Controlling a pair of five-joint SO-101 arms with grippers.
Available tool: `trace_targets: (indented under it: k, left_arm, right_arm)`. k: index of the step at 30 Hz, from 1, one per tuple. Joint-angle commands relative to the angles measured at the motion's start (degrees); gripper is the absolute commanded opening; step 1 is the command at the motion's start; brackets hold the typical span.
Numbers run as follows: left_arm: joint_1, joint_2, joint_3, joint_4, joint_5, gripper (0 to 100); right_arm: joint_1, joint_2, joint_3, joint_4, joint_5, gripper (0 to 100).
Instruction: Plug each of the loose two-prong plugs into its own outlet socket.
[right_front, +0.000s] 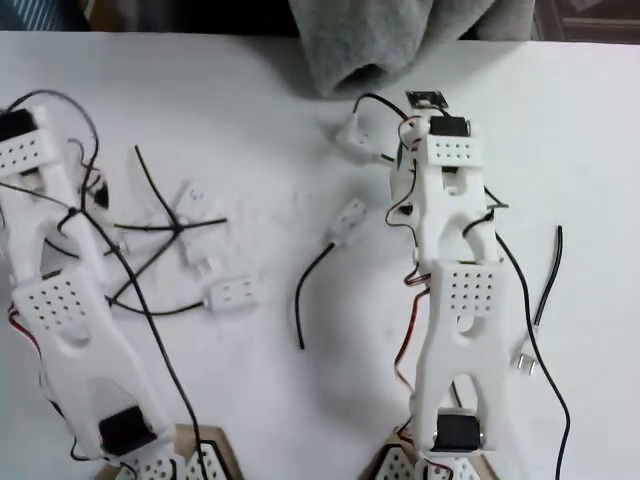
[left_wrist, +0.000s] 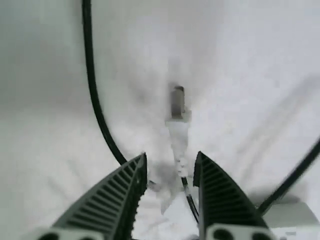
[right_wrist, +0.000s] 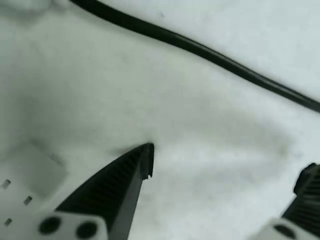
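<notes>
The wrist views give me the fingers, and the high view gives me the count. The left gripper stands open. Its two ribbed dark fingers have a white plug with a metal prong in the gap between them, and it is not clamped. The right gripper is wide open and holds nothing. A smooth socket block with small slots lies near one finger. From above I count two arms and, as far as I can tell, four white blocks. A second plug lies on the table at 4 o'clock, on a thin black cable.
</notes>
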Motion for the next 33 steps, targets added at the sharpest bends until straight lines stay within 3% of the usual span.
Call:
trace_targets:
  k: [1, 7, 12, 20, 25, 28, 33]
  left_arm:
    - [-2.7, 2.4, -0.5, -4.7, 4.1, 17]
    - [-0.5, 7.8, -5.5, -6.3, 4.7, 17]
    - [-0.3, 10.8, -9.5, -5.8, 3.8, 2]
    - [1.9, 12.8, -19.2, -2.1, -2.5, 2]
    - [5.5, 12.7, -34.5, 4.3, -13.4, 2]
    - [7.0, 12.7, -44.5, 4.4, -24.7, 2]
    - [8.7, 7.7, -44.4, 4.4, -38.9, 2]
  right_arm:
    - [-2.2, 0.6, -0.9, 0.0, -0.4, 42.9]
    - [-2.1, 0.6, -0.7, 0.0, -0.5, 42.9]
    - [-2.1, 0.6, -0.6, 0.0, -0.5, 42.9]
    - [-2.1, 0.6, -0.6, 0.0, -0.5, 42.9]
    - [-2.0, 0.6, -0.6, -0.1, -0.4, 42.9]
    - [-2.0, 0.6, -0.6, -0.2, -0.4, 42.9]
    - [-2.0, 0.6, -0.7, -0.3, -0.4, 42.9]
